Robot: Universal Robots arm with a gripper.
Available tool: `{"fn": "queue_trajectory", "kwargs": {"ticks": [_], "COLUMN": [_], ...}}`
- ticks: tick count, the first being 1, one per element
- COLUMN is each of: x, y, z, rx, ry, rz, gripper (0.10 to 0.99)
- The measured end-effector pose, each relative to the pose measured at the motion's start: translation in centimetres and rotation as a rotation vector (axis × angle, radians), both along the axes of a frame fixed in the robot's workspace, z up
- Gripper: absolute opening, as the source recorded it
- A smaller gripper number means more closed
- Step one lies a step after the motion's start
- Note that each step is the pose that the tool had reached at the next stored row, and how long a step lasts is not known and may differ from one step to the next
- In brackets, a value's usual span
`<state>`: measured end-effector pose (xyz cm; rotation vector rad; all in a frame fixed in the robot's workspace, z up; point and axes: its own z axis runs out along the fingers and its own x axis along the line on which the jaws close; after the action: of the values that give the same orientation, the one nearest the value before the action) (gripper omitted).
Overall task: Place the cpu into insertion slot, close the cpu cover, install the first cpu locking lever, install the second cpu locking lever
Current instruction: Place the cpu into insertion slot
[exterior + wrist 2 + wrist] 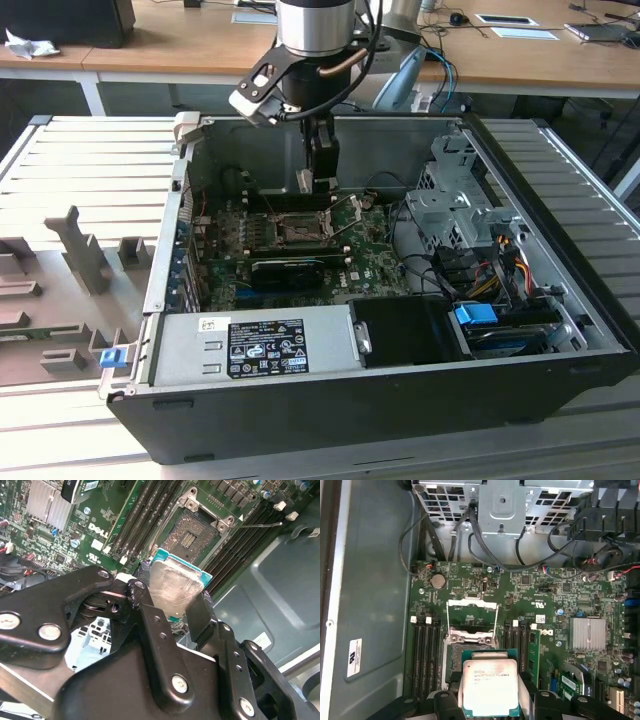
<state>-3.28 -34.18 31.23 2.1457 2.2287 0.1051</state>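
The gripper [172,602] is clamped on the cpu [175,582], with one finger on each of two opposite edges and the silvery face turned to both wrist views. The chip hangs over the insertion slot [192,532] and does not touch it; the slot's dark centre lies bare. The cpu cover [472,611] stands lifted off the slot.

Black memory slots [425,655] run close along both sides of the slot, so side room is tight, while the room above it is open. In the exterior view, thin rods [347,215] beside the slot appear to be raised levers, though this is uncertain.

There is print on the chip face. A white sticker [355,656] is on the case wall, and a black label [265,345] is on the power supply [330,328].
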Motion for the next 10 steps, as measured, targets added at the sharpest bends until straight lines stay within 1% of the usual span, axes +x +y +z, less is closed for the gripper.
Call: {"fn": "queue_trajectory", "kwargs": {"ticks": [3,10], "x": [0.0,-0.02], "y": [0.02,0.08], "z": [-0.1,-0.79], "rx": [0.0,0.0], "ry": [0.0,0.0001], "rz": [-0.014,-0.019], "gripper": [0.529,0.529]}}
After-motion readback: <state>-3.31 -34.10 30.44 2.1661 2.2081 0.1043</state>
